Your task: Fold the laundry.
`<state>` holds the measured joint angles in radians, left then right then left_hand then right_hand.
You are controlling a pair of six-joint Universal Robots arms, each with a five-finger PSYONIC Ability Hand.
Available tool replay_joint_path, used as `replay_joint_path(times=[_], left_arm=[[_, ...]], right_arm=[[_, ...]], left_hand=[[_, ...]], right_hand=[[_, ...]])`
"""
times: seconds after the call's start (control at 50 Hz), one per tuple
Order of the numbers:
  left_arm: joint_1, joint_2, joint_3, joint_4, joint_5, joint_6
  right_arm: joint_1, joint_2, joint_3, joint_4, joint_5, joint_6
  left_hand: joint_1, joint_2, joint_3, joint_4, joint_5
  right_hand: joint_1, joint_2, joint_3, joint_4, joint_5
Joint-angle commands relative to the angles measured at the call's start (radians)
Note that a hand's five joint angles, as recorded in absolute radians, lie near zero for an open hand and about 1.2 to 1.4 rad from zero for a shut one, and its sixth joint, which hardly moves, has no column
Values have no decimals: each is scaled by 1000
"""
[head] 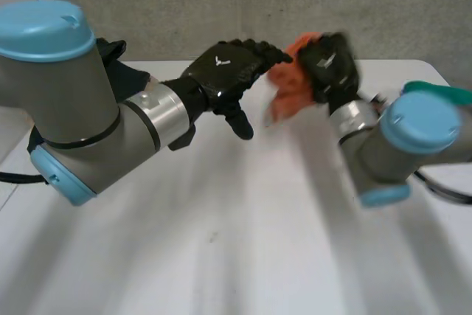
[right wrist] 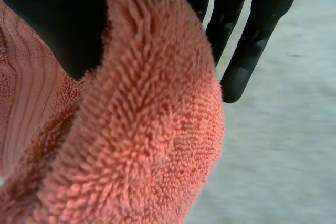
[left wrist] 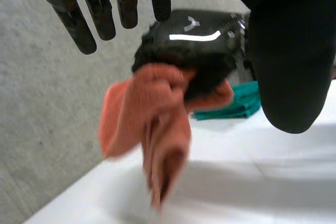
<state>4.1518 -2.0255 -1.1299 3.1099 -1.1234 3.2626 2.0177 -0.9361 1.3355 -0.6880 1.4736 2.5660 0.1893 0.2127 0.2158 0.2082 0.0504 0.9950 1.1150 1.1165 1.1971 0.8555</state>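
An orange towel hangs bunched above the far part of the white table, lifted off it. My right hand is shut on the towel's upper edge. In the left wrist view the right hand has its fingers curled over the towel, which droops below it. The right wrist view has the towel's pile pressed against the right hand. My left hand hovers open just beside the towel, fingers straight and holding nothing.
A teal cloth lies folded at the table's far right, behind the right arm, and appears beyond the right hand as a teal stack. A grey wall stands behind the table's far edge.
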Motion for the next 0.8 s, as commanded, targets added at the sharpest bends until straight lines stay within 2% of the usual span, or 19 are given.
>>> replay_joint_path(times=[0.02, 0.1, 0.28, 0.44, 0.58, 0.64, 0.66, 0.7, 0.8], left_arm=[[-1, 24, 9, 4, 1, 0], [-4, 24, 2, 3, 1, -1], [-10, 21, -13, 3, -1, 0], [-13, 13, -22, 3, -2, 2], [-27, 8, -33, 3, -3, 3], [-33, 8, -33, 3, -3, 3], [-35, 7, -33, 3, -3, 3], [-38, 8, -33, 3, -3, 3], [-45, 10, -33, 3, -3, 2]], right_arm=[[-204, -24, -123, -82, -15, 106], [-319, 6, -179, -107, -48, 174], [-575, 265, -375, -116, -280, 223], [-720, 480, -467, -114, -441, 229], [-810, 502, -395, -114, -588, 229], [-832, 493, -374, -99, -622, 229], [-840, 479, -360, -93, -627, 229], [-841, 459, -340, -82, -630, 229], [-860, 382, -288, -58, -625, 230]], left_hand=[[7, -17, -20, -12, -29], [7, -17, -20, -12, -29], [10, -14, -17, -9, -26], [15, -8, -11, -4, -20], [18, -5, -8, -1, -17], [18, -5, -8, -1, -17], [18, -5, -8, -1, -17], [18, -5, -8, -1, -17], [18, -5, -8, -1, -17]], right_hand=[[401, 281, 280, 199, 366], [401, 281, 280, 199, 366], [401, 281, 280, 199, 366], [401, 281, 280, 199, 366], [401, 281, 280, 199, 366], [401, 281, 280, 199, 366], [-130, -250, -251, -332, -165], [-763, -883, -885, -965, -798], [-821, -940, -942, -1023, -855]])
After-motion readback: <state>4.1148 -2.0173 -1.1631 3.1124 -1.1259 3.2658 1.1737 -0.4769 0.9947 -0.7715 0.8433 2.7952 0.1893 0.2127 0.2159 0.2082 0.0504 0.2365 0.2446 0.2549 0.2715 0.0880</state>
